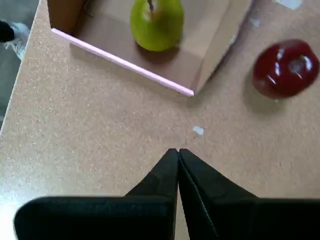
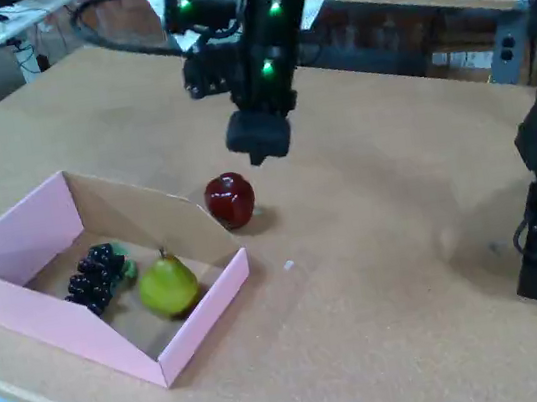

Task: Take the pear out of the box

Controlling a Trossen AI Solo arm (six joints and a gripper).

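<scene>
**Still in the box: pear sits upright, gripper closed above the table**

Inside the box (image 2: 13, 249), toward its right end in the fixed view, the pear (image 2: 168, 286) stands on the brown floor with its long axis close to vertical. Its short dark stem points up and leans slightly toward the far side. The wide yellow-green base rests on the cardboard, near the right-hand pink wall and well clear of the near wall. A dark grape bunch (image 2: 94, 277) lies to its left in the same box, close to the pear; whether the two touch cannot be told.

Outside the box, a dark red apple (image 2: 230, 200) sits on the tan table (image 2: 410, 271), just beyond the box's far right wall.

The gripper (image 1: 178, 152) hangs in the air above the table, right of the box and over the area near the apple in the fixed view. From the wrist view its two black fingers (image 1: 162, 175) meet at the tips with no gap between them, and nothing is held between them. That view looks down past the fingertips at bare table, with the pear and the box corner at the far edge and the apple at the far right. A small pale scrap (image 1: 198, 130) lies on the table between the fingertips and the box.
</scene>
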